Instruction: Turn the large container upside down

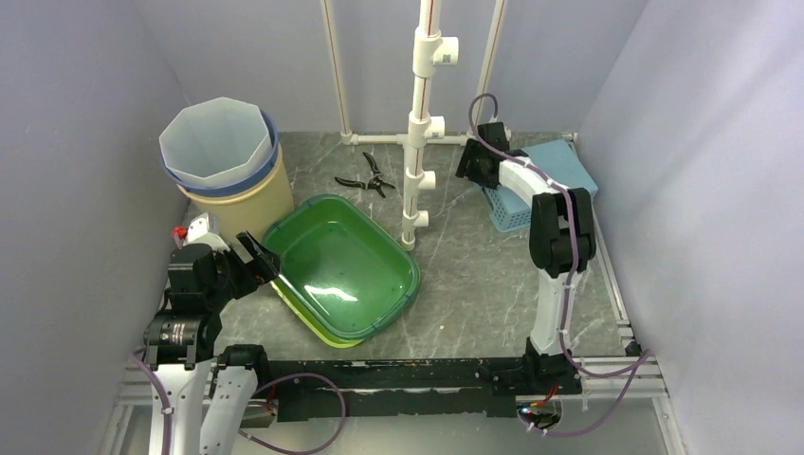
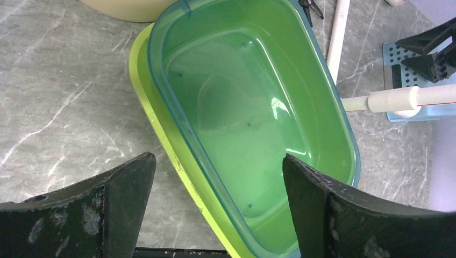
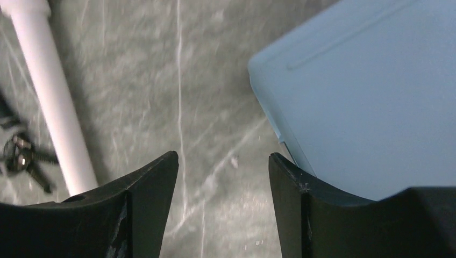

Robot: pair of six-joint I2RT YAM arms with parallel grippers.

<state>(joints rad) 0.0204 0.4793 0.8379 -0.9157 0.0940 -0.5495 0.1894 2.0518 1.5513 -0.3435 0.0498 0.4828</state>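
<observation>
Sitting mouth-up on the counter, the large green container lies just ahead of the left hand. Its long axis runs away from that hand and slightly to its right. It looks like thin, glossy plastic, so probably light, a little flexible and slippery. The rim nearest the hand seems the best hold. A yellow-green tray lies under it. The left hand is spread wide and empty. The right hand, well beyond, is parted and empty beside a blue basket.

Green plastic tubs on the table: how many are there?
2, nested together beside the beige bucket: a translucent green tub with a teal rim sits inside a lime-green tub whose edge shows along one side. More could be hidden underneath.
</observation>
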